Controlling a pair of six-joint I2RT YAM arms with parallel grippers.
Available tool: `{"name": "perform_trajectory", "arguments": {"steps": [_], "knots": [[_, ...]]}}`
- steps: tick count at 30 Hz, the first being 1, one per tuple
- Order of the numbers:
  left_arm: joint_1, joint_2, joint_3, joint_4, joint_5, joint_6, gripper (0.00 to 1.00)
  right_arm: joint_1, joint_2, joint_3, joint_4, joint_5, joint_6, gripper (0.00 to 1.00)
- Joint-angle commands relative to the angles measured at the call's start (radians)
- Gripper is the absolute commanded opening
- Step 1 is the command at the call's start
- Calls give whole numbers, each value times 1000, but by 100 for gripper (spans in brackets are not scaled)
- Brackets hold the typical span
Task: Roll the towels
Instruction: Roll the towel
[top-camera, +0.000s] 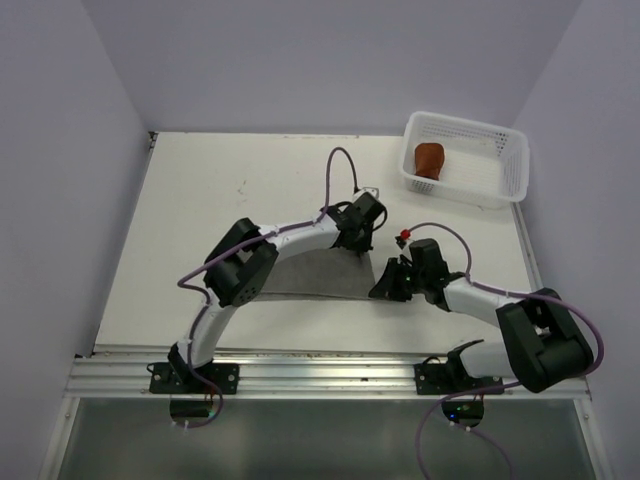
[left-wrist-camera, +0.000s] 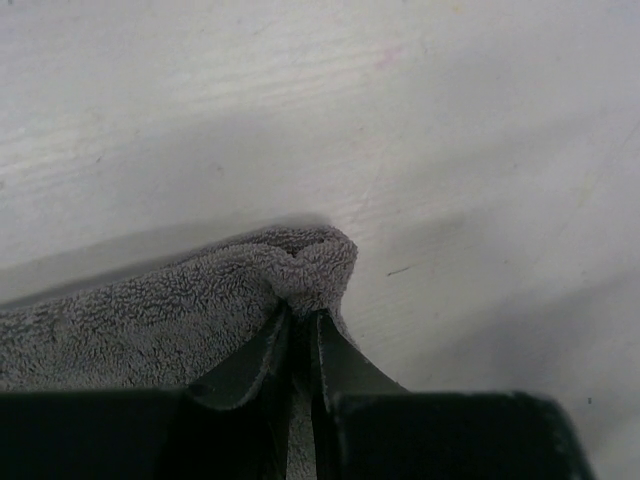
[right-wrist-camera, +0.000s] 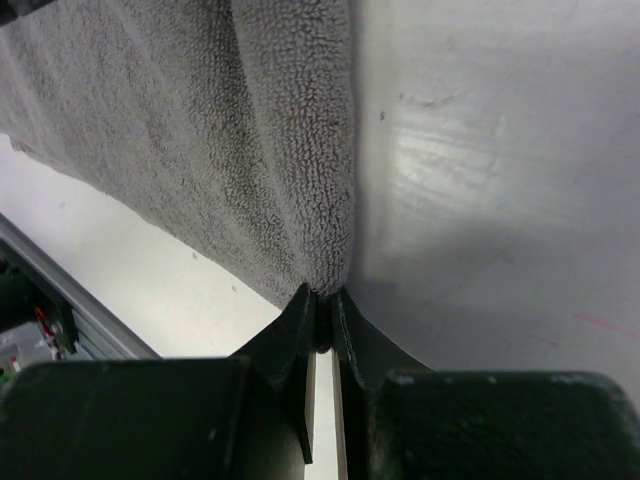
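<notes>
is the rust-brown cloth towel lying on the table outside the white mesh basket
No, the rust-brown cloth towel sits inside the white plastic mesh basket.

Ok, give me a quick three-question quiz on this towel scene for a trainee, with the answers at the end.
1. True or false: the rust-brown towel lies in the white basket.
2. What does the left gripper pinch? A. a corner of the grey towel; B. the white basket's rim; C. nothing.
3. How many grippers are shut on the grey towel?

Key
1. True.
2. A.
3. Two: the left gripper and the right gripper each pinch an edge of it.
</notes>
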Motion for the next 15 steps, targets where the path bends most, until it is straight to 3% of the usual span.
{"name": "perform_trajectory", "arguments": {"steps": [1,5,15], "knots": [[24,-72,-165,-48,-59,-46,0,30,-9,-7,-152,-59,-73,0],[24,-98,-191,-34,-58,-55,0,50,-30,13,-186,-39,-66,0],[59,-83,-53,-8,33,-57,0,125,-164,104,-384,218,-90,0]]}}
